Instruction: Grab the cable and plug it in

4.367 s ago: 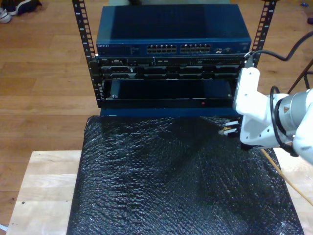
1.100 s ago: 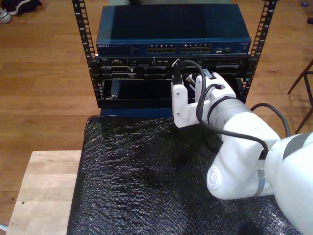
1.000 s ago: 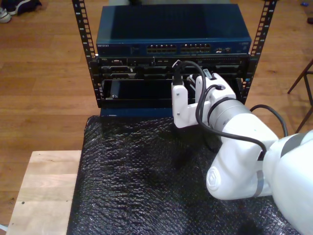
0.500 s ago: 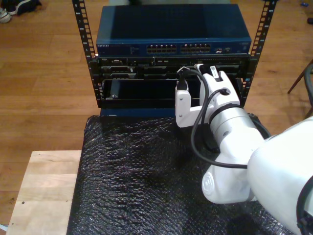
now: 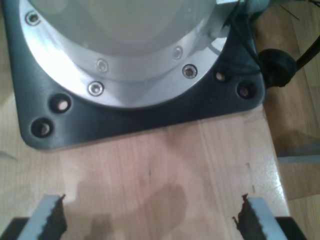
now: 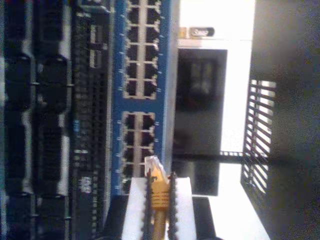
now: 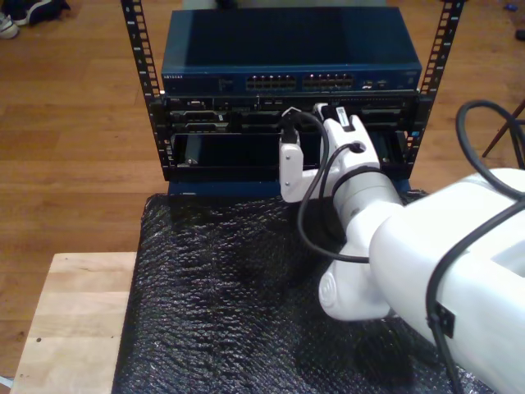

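My second gripper (image 6: 159,200) reaches level toward the rack, fingers (image 6: 137,210) clenched on the cable (image 6: 158,192), its clear plug (image 6: 152,164) just short of the blue switch (image 6: 141,95). Two port blocks show there, and its label is too blurred to read. My first gripper (image 5: 150,220) points down at the wooden worktop (image 5: 165,170), fingers released

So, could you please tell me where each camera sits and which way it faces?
First wrist view: on my first tool, facing a wooden table and an arm base.
Second wrist view: on my second tool, facing the blue switch; cable clamped.
Exterior view: above, facing the rack; white arm.
Shared: the switch.
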Controlling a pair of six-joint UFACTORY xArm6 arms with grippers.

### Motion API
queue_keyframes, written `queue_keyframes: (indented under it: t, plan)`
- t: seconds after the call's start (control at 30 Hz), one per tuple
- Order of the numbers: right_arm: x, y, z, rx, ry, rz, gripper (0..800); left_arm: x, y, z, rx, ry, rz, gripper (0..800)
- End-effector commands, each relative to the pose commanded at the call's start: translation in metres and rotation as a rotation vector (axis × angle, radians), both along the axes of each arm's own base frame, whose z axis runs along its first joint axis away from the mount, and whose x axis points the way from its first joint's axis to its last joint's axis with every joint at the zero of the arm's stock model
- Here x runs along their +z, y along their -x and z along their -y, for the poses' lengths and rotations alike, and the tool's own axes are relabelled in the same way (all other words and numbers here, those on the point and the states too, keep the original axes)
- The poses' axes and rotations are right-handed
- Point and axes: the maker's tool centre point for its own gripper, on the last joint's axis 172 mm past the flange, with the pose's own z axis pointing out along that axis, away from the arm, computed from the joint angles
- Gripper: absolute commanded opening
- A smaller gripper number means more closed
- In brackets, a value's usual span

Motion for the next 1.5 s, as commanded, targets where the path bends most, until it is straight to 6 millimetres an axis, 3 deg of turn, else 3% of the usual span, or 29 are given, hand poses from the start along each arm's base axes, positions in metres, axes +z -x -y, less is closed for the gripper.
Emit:
queue_keyframes:
  t: [0.27, 0.8, 1.33, 1.5]
  plan:
    - [0.001, -0.021, 0.016, -0.077, -0.041, 0.017, 0, 0.0, 0.0, 0.0, 0.0, 0.0, 0.0, 800]
    - [0.002, -0.022, 0.038, -0.173, -0.063, 0.095, 0, 0.0, 0.0, 0.0, 0.0, 0.0, 0.0, 800]
    - [-0.015, -0.042, 0.044, -0.236, -0.085, 0.133, 0, 0.0, 0.0, 0.0, 0.0, 0.0, 0.0, 800]
    - [-0.021, -0.046, 0.055, -0.255, -0.083, 0.129, 0, 0.0, 0.0, 0.0, 0.0, 0.0, 0.0, 800]
